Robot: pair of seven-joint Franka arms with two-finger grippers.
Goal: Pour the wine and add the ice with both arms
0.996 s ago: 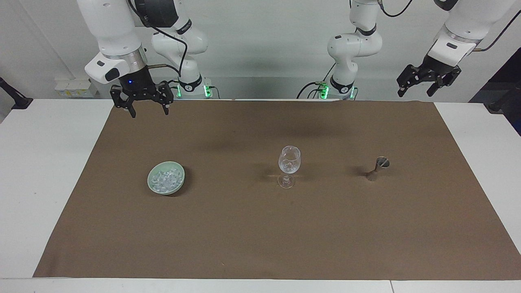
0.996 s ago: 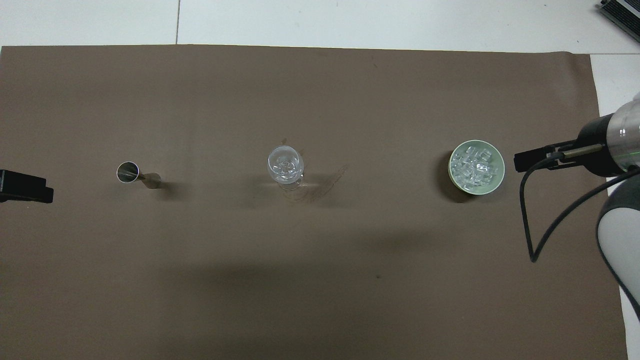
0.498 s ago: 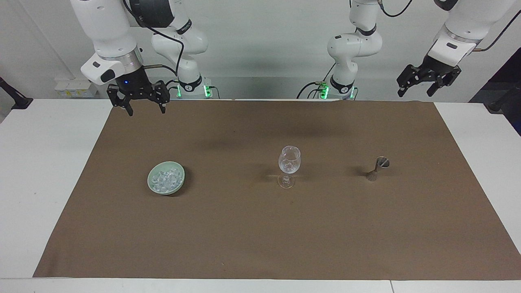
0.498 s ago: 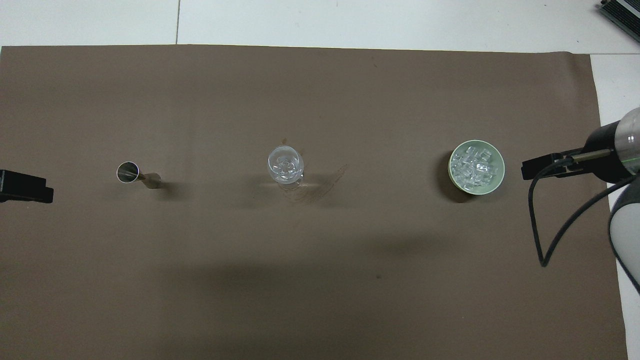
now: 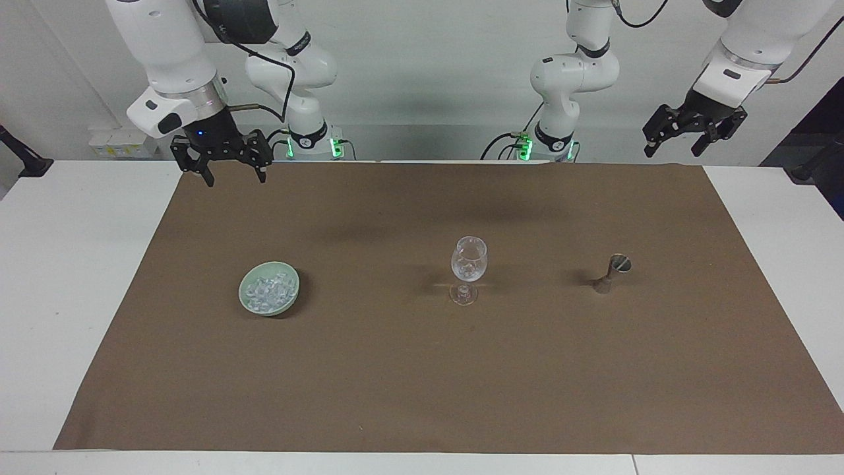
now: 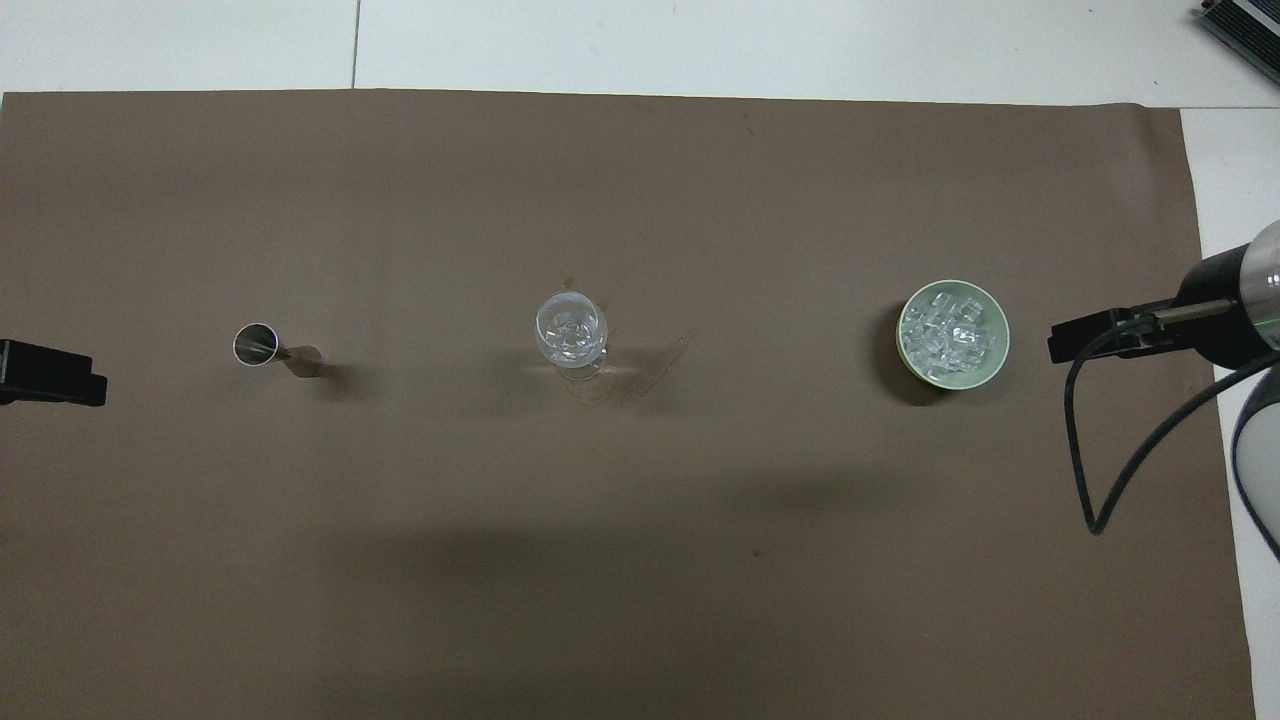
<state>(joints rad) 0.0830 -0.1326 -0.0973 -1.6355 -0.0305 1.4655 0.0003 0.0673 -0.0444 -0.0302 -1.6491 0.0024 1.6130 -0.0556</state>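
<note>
A stemmed glass (image 5: 468,267) stands mid-mat with a few ice cubes (image 6: 570,332) in it. A pale green bowl (image 5: 291,276) of ice (image 5: 266,291) sits toward the right arm's end; it also shows in the overhead view (image 6: 998,315). A small metal jigger (image 5: 614,271) stands toward the left arm's end. My right gripper (image 5: 235,178) hangs open and empty, raised over the mat at the right arm's end, well above the bowl. My left gripper (image 5: 674,150) waits open and empty, high over the mat at the left arm's end.
A brown mat (image 5: 422,382) covers most of the white table (image 5: 59,277). In the overhead view the right gripper (image 6: 1088,336) shows beside the bowl with its black cable (image 6: 1090,480), and the left gripper (image 6: 48,372) at the edge beside the jigger (image 6: 262,346).
My right gripper has drawn back slightly toward the right arm's end of the table, away from the bowl. The left arm, glass, bowl and jigger have not moved.
</note>
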